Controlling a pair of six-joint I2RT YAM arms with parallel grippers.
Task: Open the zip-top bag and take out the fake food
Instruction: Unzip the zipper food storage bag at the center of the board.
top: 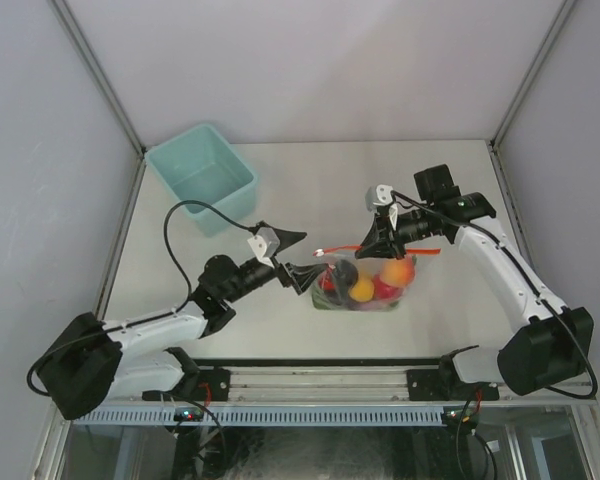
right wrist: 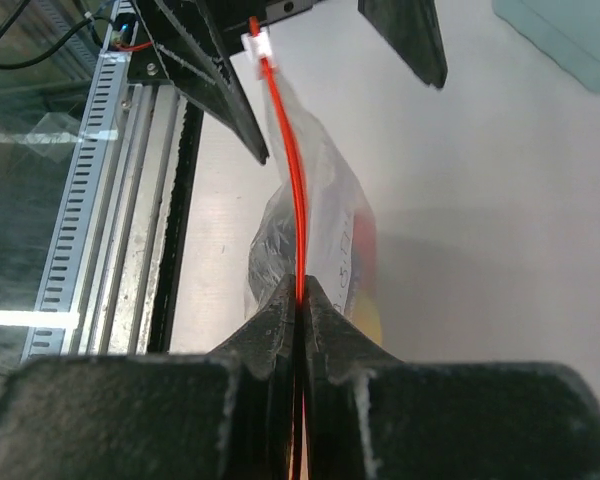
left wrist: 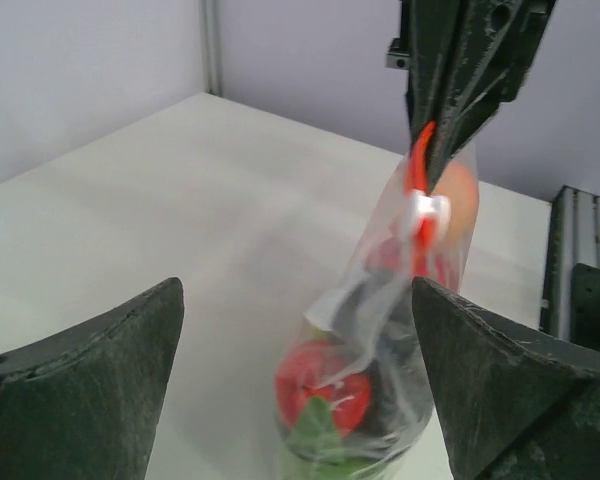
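Pinching orange strip (right wrist: pixel 292 200) of crinkly zip-top bag (top: pixel 372 292) w/ R fingers (right wrist: pixel 265 345).

Bag (top: pixel 368 283): clear, crinkly plastic, just right of centre in the top view; upright, top edge up, bulging low down.
Strip (right wrist: pixel 293 190): orange-red and along the top edge; it shows as one thin line, running roughly level, left to right, in the top view.
Slider (left wrist: pixel 427 212): small white tab at the strip's left end.
Hold: the strip is pinched partway along by the right gripper (right wrist: pixel 300 292).
Base: contact with the table cannot be told.
Food: all inside the bag, heaped at the bottom.
Orange piece (top: pixel 397 271): round, highest, at the right.
Yellow piece (top: pixel 361 290): round, in the middle.
Dark piece (top: pixel 346 270): round, upper left of the heap.
Red piece (left wrist: pixel 320 385): low, at the left end.
Green leaf (left wrist: pixel 315 435): under the red piece.
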